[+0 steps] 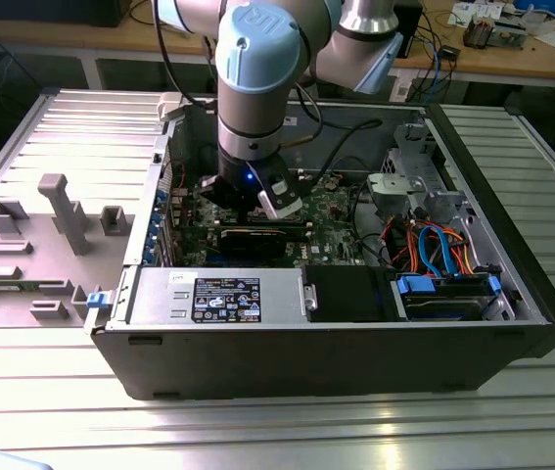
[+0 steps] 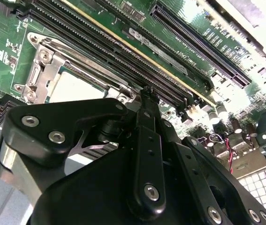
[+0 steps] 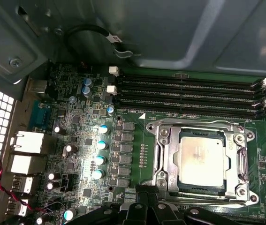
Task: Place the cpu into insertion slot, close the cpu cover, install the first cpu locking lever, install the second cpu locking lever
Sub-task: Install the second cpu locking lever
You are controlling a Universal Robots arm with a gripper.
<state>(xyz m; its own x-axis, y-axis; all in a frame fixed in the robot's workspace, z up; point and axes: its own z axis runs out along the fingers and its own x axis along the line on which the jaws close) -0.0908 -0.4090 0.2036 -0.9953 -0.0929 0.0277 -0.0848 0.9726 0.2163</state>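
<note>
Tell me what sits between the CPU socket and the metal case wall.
In the first wrist view, four long black memory slots run side by side between the cpu cover and the grey case wall.

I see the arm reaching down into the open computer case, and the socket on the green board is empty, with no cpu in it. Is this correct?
Not quite. The arm does reach into the open computer case, but the insertion slot is not empty: the cpu, with its silver-grey top, already sits in it with the cpu cover framing it. The first wrist view shows this.
</note>
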